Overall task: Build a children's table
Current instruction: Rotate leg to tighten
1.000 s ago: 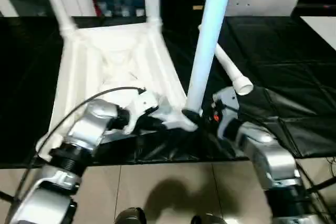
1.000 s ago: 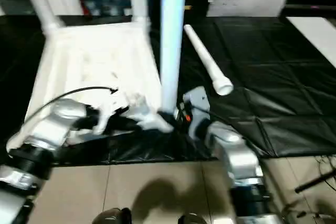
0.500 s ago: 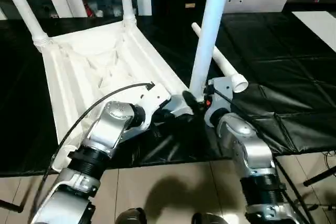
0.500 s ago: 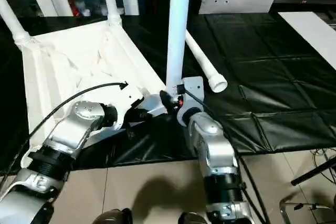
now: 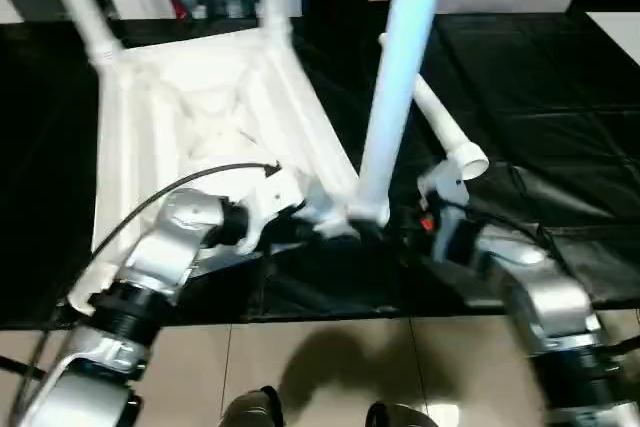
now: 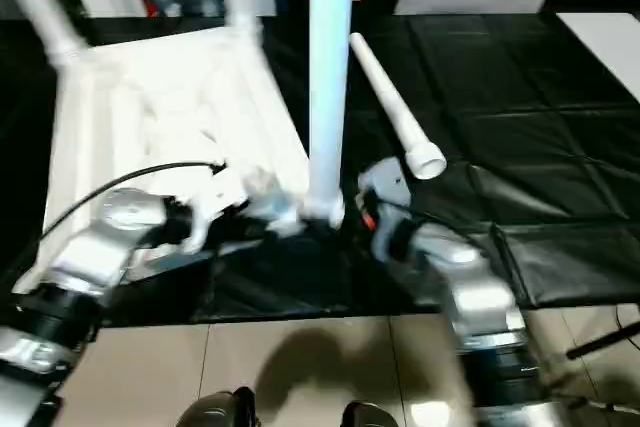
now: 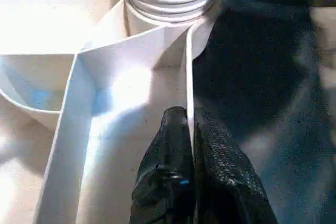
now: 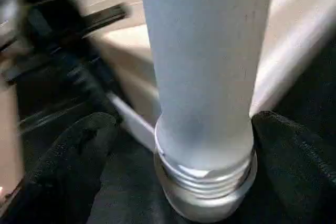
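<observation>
You're looking at a table top (image 5: 200, 117) of smooth white plastic with a slight sheen, its underside ribbed. The upright leg (image 5: 395, 87) is smooth plastic too, with moulded thread rings at its base. The 2 forearms are brushed silver metal. The left gripper's fingers (image 7: 173, 171) are black, finely textured. The black mat (image 5: 540, 97) looks slightly glossy and creased.

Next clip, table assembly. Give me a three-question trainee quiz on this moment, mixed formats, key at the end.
1. True or false: the right hand stands open around the upright leg.
2. What is the left hand pinching?
A. a thin rib wall of the tabletop
B. the loose leg on the black mat
C. a cable
3. Fill in: counting the one at the near corner, ___ legs stand in the tabletop's corner sockets.

Key: 1 true; 2 A; 3 three.
</observation>
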You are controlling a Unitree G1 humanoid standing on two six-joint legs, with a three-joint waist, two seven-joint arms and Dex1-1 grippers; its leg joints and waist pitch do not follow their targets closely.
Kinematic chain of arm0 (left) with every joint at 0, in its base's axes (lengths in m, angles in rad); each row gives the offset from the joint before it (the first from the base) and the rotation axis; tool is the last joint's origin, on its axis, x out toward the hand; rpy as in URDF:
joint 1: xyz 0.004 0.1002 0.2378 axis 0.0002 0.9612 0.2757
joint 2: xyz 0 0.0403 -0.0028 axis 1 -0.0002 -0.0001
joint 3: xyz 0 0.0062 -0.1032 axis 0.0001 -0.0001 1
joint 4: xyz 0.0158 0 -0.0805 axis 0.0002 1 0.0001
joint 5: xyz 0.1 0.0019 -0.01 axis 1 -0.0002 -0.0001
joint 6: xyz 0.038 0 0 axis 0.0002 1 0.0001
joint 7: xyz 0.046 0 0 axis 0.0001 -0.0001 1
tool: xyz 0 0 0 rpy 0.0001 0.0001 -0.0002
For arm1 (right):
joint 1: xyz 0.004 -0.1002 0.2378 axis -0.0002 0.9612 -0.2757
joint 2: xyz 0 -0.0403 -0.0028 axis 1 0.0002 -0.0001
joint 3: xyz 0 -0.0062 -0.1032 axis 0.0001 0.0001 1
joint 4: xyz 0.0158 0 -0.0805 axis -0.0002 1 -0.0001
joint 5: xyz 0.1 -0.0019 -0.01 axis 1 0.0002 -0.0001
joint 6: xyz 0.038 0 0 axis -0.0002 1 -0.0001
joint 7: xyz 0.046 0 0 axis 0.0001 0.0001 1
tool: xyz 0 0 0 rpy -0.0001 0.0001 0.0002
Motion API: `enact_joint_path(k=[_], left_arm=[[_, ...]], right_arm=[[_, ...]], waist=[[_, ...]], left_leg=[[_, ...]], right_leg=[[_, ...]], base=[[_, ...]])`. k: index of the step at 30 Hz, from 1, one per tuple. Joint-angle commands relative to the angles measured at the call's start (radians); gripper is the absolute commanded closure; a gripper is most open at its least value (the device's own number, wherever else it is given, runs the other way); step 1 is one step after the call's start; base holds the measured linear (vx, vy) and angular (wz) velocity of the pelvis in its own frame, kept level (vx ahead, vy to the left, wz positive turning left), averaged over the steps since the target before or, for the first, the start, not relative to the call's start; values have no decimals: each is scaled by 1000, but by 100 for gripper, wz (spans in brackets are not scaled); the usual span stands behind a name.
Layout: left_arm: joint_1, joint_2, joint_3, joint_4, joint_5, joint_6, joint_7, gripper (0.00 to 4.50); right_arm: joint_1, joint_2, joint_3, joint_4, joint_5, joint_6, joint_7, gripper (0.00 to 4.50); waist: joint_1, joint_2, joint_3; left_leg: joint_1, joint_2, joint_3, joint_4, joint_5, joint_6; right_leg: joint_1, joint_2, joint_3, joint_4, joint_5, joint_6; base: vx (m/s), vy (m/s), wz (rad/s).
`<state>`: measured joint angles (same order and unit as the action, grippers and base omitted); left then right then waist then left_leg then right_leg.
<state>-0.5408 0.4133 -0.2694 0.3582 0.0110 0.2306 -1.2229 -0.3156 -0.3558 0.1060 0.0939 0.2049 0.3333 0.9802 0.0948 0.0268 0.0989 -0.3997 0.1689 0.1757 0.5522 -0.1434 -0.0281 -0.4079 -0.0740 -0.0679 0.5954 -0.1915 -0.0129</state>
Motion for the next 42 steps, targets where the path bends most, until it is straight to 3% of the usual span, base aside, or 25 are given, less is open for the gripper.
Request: enact_joint_path(k=[1,8,16,19,20,22,31,37,38,42], left_arm=[[-15,0,-45,1,-21,-47,-78,450],[-47,38,-64,41,-14,-103,-151,450],[-69,46,-75,75,-11,-137,-172,450],[-73,44,-77,86,-11,-147,-170,450],[-73,44,-78,89,-12,-151,-171,450],[-72,44,-78,92,-11,-154,-170,450],[-63,53,-72,96,-8,-163,-161,450],[-62,39,-59,96,-16,-141,-138,450],[-63,30,-48,91,-22,-117,-118,450],[-69,9,-28,69,-23,-41,-55,450]], right_arm=[[-26,-13,28,30,35,-26,97,3],[-97,-79,50,117,77,-51,294,61],[-163,-101,82,215,72,-86,409,121],[-194,-98,86,264,65,-116,430,150],[-200,-98,88,271,67,-117,437,157],[-206,-97,89,280,67,-122,443,175],[-220,-90,112,318,55,-168,482,235],[-168,-88,116,252,85,-120,485,250],[-144,-83,111,219,104,-78,465,251],[-81,-51,102,132,140,4,377,252]], waist=[[-2,-5,-63],[6,-6,-60],[17,-13,-66],[18,-14,-66],[17,-18,-62],[19,-15,-64],[19,-17,-61],[21,-16,-61],[25,-12,-61],[34,-15,-57]], left_leg=[[30,68,-18,-51,-207,89],[32,70,-18,-54,-261,59],[28,68,-15,-43,-174,94],[25,67,-15,-42,-171,100],[26,68,-15,-44,-179,100],[28,70,-16,-44,-183,97],[28,69,-15,-45,-187,99],[28,70,-15,-45,-184,102],[29,71,-16,-45,-183,103],[31,74,-16,-52,-217,83]], right_leg=[[47,-78,51,-61,-103,-254],[45,-83,53,-67,-190,-244],[47,-84,49,-53,-84,-275],[49,-85,48,-53,-92,-277],[47,-84,48,-56,-110,-275],[47,-84,48,-55,-123,-272],[46,-84,48,-56,-133,-271],[46,-83,49,-56,-124,-269],[46,-83,49,-55,-123,-269],[42,-85,52,-63,-187,-252]], base=[[0,0,0],[0,0,0],[0,0,0],[0,0,0],[0,0,0],[0,0,0],[0,0,0],[0,0,0],[0,0,0],[0,0,0]])
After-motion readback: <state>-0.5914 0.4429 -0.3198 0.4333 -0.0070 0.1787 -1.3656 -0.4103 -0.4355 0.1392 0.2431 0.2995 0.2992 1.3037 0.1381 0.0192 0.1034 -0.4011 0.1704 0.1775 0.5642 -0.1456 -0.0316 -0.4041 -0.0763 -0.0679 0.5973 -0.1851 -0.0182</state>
